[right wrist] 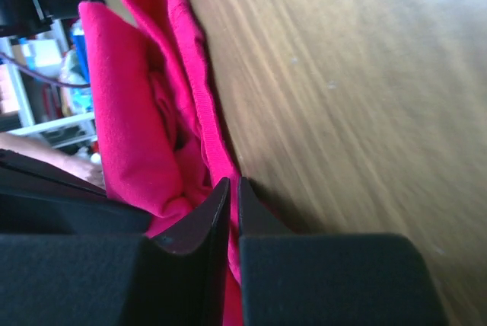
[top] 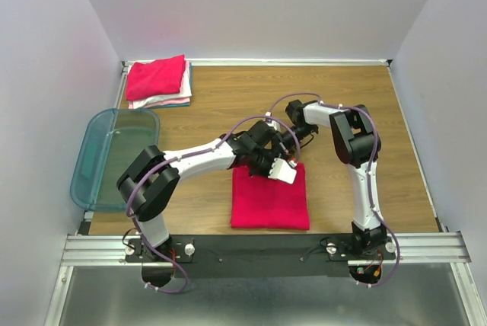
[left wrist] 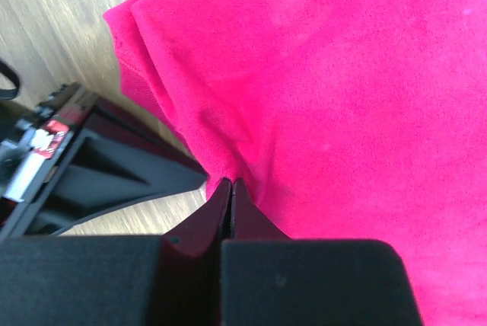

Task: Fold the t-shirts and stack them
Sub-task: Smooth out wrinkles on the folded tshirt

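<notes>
Red t-shirt (top: pixel 270 198) lies folded near-centre on the counter (top: pixel 342 97), with the left gripper (left wrist: pixel 230 183) and right gripper (right wrist: pixel 233 181) both clamped on its far edge. An uneven lift could spill loose layers, undoing the fold.

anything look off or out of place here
Nothing spilled or damaged. The teal bin hangs past the table's left edge, and the far-left stack is uneven, with white and teal edges showing under its top red shirt.

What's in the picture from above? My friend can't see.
Two robot arms meet over a folded red-pink t-shirt on a wooden table. A stack of folded shirts lies in the far left corner, with a teal bin nearer.
</notes>
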